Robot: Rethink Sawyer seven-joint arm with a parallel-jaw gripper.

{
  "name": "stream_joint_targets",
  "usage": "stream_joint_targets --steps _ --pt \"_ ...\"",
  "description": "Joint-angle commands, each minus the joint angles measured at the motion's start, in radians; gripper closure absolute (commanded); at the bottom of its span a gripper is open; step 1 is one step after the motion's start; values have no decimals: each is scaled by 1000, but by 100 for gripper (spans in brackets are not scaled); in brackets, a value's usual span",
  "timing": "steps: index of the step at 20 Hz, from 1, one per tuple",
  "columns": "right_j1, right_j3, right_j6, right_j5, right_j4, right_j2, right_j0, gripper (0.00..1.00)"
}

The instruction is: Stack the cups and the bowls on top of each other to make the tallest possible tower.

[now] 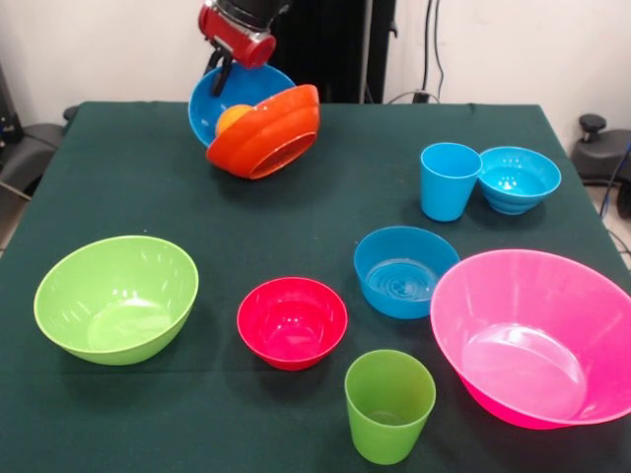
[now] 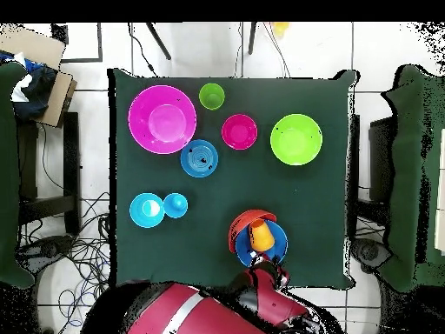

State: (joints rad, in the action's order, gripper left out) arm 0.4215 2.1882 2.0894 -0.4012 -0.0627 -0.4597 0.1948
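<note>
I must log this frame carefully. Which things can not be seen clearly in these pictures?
- Gripper, front view: one fingertip is hidden behind the large blue bowl's rim; open or shut is unclear.
- Gripper, overhead view: the arm covers it.
- Orange cup: the wide orange bowl hides most of it in front view.

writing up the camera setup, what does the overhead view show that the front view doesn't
Only the overhead view shows the robot's red arm body, the tiled floor, the cardboard box beside the table, and the orange cup plainly, lying in the large blue bowl.

Only the front view shows how steeply the orange bowl tilts against that blue bowl, and the bowls' depth.

Both show the gripper at the blue bowl's rim, the pink bowl, lime green bowl, red bowl, medium blue bowl, green cup, light blue cup and turquoise bowl.
</note>
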Motion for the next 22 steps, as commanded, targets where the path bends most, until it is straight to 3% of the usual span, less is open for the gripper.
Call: stream_joint_targets --steps 1,8,15,22 --pt "-26 -115 73 86 -31 142 -1 100" --pt "47 -76 46 159 -51 111 -11 100" --pt "175 -61 4 353 -41 66 -72 100" --pt "184 -103 -2 397 -74 65 -64 100"
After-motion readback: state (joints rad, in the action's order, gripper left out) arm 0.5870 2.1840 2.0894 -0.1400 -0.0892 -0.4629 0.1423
